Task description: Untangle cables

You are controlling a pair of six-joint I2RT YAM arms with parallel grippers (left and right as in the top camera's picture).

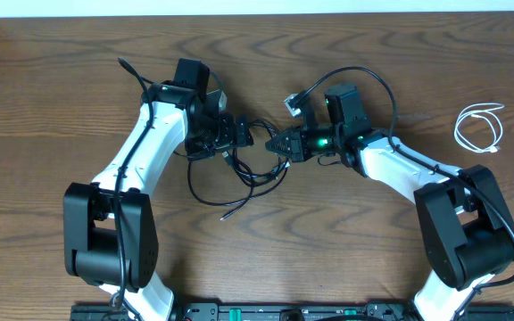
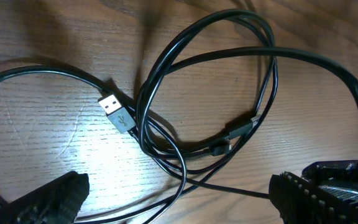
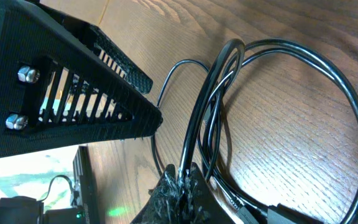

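Glossy black cable (image 2: 142,121), metal plug tip (image 2: 109,103), on matt, grained wooden table (image 2: 42,37).

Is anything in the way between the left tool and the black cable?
No, nothing visible. The left tool is open, and the black cable lies in loops on the bare table right in front of its fingers.

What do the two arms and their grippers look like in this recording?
The left arm and right arm have white links with bulky black joints; thick black wires run along them. Green lights glow near the wrists. The left gripper and right gripper are black, with slotted fingers.
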